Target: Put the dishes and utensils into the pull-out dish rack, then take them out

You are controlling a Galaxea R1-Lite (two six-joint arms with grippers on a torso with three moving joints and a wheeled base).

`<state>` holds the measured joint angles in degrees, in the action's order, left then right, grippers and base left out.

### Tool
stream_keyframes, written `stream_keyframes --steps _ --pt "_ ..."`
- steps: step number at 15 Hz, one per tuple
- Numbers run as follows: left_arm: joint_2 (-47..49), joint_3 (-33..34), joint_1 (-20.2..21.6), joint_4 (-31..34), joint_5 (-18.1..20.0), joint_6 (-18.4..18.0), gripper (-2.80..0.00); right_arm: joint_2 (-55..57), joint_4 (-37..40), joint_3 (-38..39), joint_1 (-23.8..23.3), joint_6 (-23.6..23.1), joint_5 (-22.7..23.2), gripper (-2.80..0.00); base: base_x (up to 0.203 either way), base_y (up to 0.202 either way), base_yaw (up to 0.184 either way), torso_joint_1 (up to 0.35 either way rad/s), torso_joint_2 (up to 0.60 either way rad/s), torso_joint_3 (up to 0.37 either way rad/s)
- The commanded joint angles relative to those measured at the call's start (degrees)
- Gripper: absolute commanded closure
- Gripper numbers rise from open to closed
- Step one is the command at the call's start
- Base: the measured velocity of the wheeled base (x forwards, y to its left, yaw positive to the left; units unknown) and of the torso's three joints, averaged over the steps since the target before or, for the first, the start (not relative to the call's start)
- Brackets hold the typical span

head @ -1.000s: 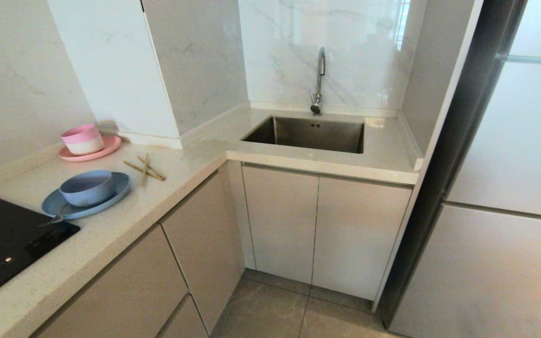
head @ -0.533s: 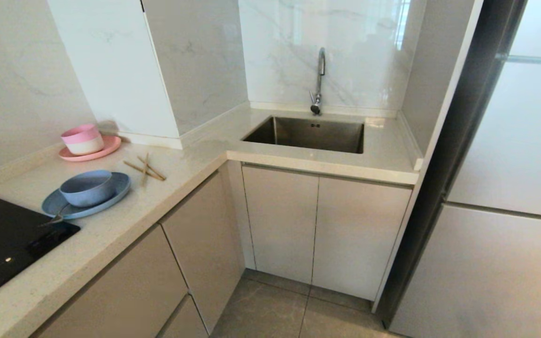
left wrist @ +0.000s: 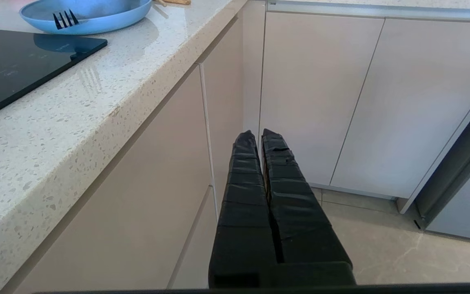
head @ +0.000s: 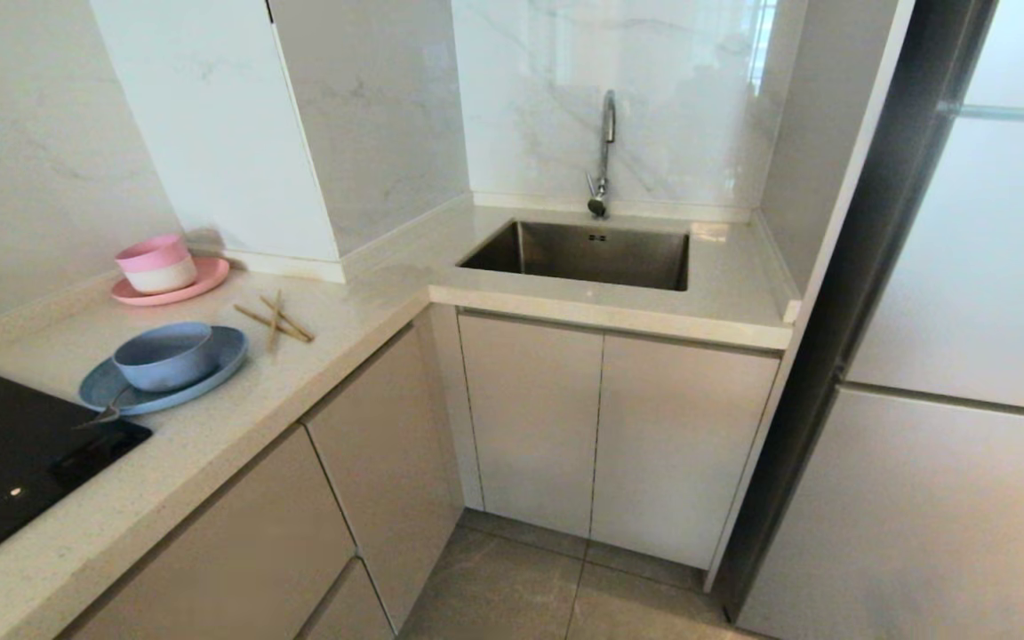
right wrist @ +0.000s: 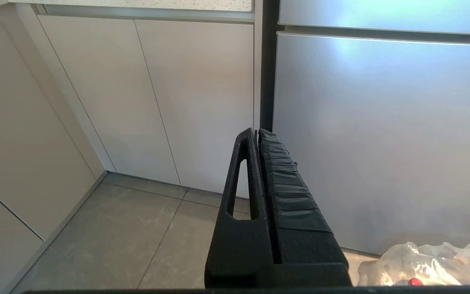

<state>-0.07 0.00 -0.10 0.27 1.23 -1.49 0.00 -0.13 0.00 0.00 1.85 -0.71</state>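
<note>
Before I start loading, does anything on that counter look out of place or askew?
Only the chopsticks: they lie loose and crossed on the counter beside the blue plate. A fork, not a spoon, rests against that plate by the cooktop.

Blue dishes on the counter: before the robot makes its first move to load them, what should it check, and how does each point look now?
1. Blue bowl sits on blue plate: ok.
2. Chopsticks lie loose on the countertop: ok.
3. Pull-out rack open: not ok, every drawer front is shut.
4. Left gripper shut, empty: ok.
5. Right gripper shut, empty: ok.
6. Utensil on the plate is a spoon: not ok, it shows fork tines.
</note>
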Motion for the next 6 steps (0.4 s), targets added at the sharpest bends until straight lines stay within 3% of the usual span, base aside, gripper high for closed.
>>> stream_keyframes --steps 1,6 --pt "0.0 0.0 0.0 0.0 0.0 0.0 0.0 0.1 0.0 0.0 0.0 0.1 0.0 0.0 0.0 0.0 0.0 0.0 0.0 0.0" --pt "0.0 0.0 0.0 0.0 0.0 0.0 0.0 0.1 0.0 0.0 0.0 0.0 0.0 0.0 0.0 0.0 0.0 0.0 0.0 0.0"
